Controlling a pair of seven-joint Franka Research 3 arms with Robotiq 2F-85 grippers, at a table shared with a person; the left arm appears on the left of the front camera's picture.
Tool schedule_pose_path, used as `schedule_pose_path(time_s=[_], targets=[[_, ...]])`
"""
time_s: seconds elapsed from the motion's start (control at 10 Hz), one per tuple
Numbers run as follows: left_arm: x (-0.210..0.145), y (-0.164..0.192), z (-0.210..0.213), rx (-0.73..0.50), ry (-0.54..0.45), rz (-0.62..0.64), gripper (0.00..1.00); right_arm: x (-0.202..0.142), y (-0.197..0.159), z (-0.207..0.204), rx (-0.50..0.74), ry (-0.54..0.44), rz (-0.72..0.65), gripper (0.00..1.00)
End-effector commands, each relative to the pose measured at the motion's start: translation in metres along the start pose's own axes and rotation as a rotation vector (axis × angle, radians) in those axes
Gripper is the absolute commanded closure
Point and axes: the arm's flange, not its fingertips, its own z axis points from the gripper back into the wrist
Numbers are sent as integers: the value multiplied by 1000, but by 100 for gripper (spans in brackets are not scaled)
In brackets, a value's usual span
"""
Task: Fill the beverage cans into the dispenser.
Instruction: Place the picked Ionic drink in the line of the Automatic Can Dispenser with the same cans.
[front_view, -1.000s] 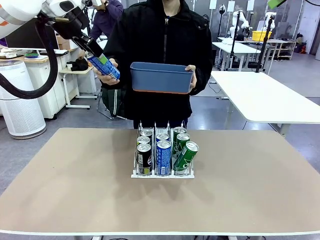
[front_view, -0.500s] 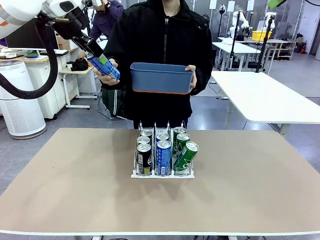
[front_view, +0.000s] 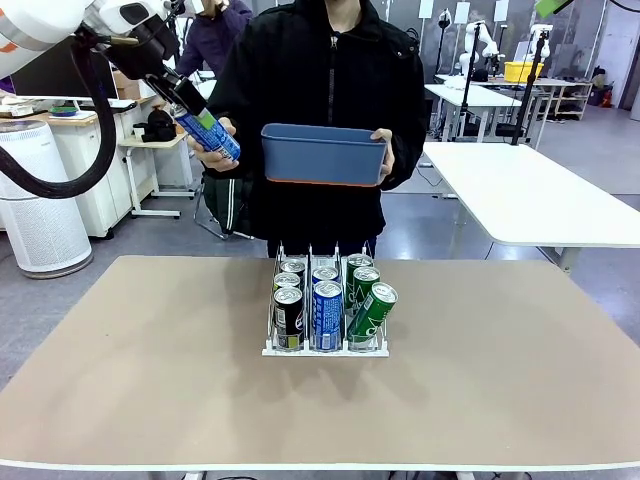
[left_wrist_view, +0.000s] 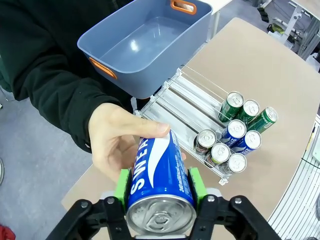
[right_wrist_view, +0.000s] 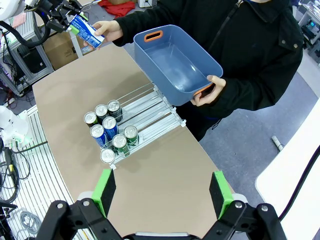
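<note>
My left gripper (front_view: 190, 108) is raised at the far left, shut on a blue beverage can (front_view: 212, 134) with white lettering. The person's hand (front_view: 216, 146) still cups the same can. In the left wrist view the can (left_wrist_view: 157, 172) sits between my green pads (left_wrist_view: 123, 184), with the hand (left_wrist_view: 116, 140) behind it. The dispenser (front_view: 272, 350) stands at mid-table with several cans in its three lanes. The front green can (front_view: 372, 309) in the right lane leans. My right gripper (right_wrist_view: 162, 195) hangs open, high over the table, holding nothing.
The person stands at the far edge holding a blue bin (front_view: 322, 156) in the other hand, above and behind the dispenser. The bin (left_wrist_view: 145, 40) has nothing in it. Bare tabletop (front_view: 150, 350) lies on both sides of the rack.
</note>
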Motion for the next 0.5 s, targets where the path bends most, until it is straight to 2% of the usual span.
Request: schedule_pose_path(time_s=[0.0,0.4], targets=[[-2,2,2,2,-2,-11,50,-1,3,-1,1,7,-5,0],[-2,2,2,2,-2,-11,50,-1,3,-1,1,7,-5,0]])
